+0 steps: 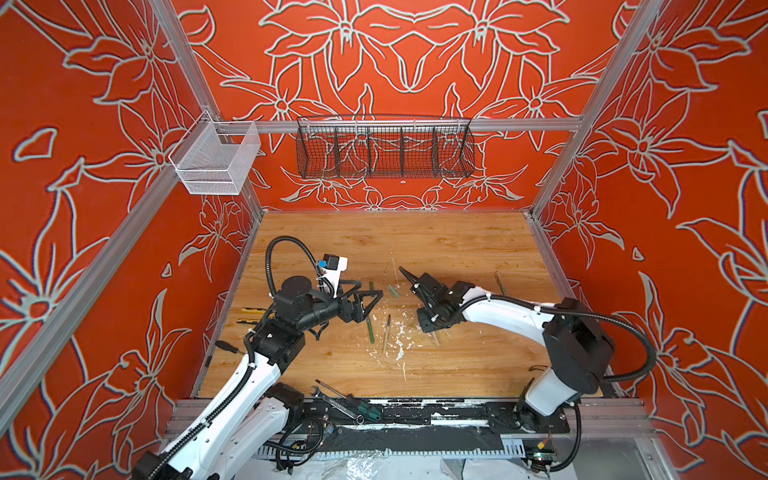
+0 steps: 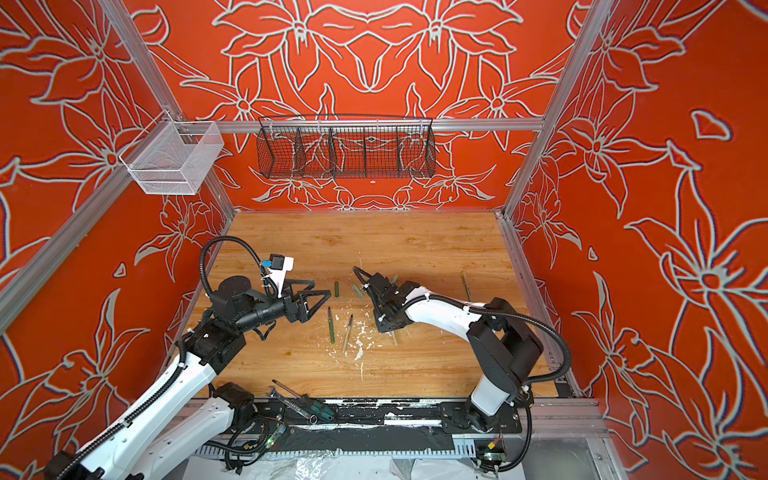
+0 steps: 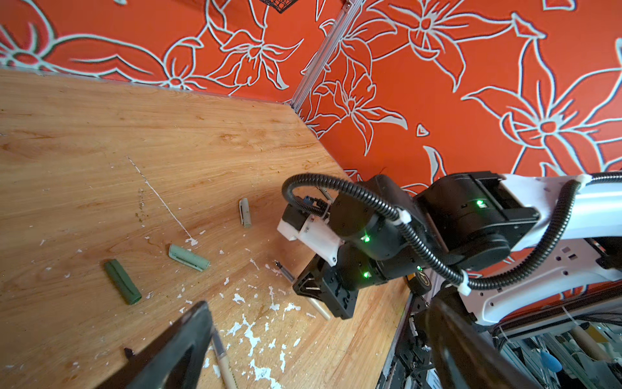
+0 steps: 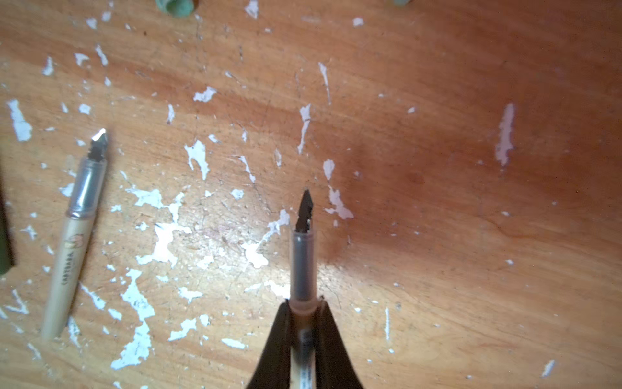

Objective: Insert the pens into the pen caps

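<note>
While the left gripper (image 2: 322, 289) hangs wide open above the table (image 1: 457, 249), the right gripper (image 4: 304, 304) is clamped on a beige pen (image 4: 303, 259), which juts tip-first past the jaws. In a top view a pale green cap (image 1: 393, 290) lies apart at that gripper's ten o'clock.

Four pens (image 1: 370, 331) (image 1: 386, 332) (image 1: 500, 283) (image 4: 303, 266), three caps (image 3: 122, 282) (image 3: 188, 257) (image 3: 245, 213) in sight — also two wire baskets (image 1: 208, 166) (image 1: 384, 158), one white, one black.

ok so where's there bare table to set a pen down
Freest: the far strip of table between the caps and the back wall. Also the near band between the loose pens and the front-edge tools. Crowded: the middle, between the left end effector and right end effector.
</note>
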You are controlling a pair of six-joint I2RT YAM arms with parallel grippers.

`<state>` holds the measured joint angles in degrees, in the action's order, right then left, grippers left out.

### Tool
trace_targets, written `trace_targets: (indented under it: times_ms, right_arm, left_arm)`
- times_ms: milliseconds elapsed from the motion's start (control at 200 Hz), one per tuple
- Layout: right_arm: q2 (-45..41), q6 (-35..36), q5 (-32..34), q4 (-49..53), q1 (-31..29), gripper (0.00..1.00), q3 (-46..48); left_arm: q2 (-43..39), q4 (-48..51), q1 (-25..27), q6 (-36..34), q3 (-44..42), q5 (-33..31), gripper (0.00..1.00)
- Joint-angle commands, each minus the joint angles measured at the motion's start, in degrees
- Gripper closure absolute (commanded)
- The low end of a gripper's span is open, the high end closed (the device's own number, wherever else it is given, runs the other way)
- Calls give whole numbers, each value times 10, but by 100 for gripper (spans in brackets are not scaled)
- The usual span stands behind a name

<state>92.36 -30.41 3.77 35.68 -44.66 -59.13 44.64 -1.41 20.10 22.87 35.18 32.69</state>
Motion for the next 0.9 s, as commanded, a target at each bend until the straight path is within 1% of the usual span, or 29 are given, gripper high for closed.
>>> trace_targets:
  times_ms: [0,155,345,445,485,596,706,801,891]
  right_arm:
    - [-34,11,-9,13,16,100,28]
    - [-95,18,-33,0,52,100,66]
    - [-172,35,-67,-41,80,100,112]
    - [-193,38,-78,-45,93,100,126]
    - [-192,39,-78,-37,95,100,126]
    - [-172,32,-46,-22,103,100,131]
    - [-134,19,-33,-23,123,100,133]
    - [-92,15,-35,-28,131,100,127]
    - [-60,9,-53,-44,131,100,125]
  left_arm:
    - [9,-33,10,9,-12,18,3]
    - [32,-68,45,11,-36,14,3]
    - [80,-120,117,7,-50,-29,3]
    - [107,-150,134,19,-55,-39,3]
    - [114,-157,136,23,-55,-40,3]
    - [114,-159,136,22,-53,-51,3]
    - [104,-144,137,17,-53,-70,3]
    - [93,-133,137,11,-52,-75,3]
    - [81,-113,137,1,-46,-80,3]
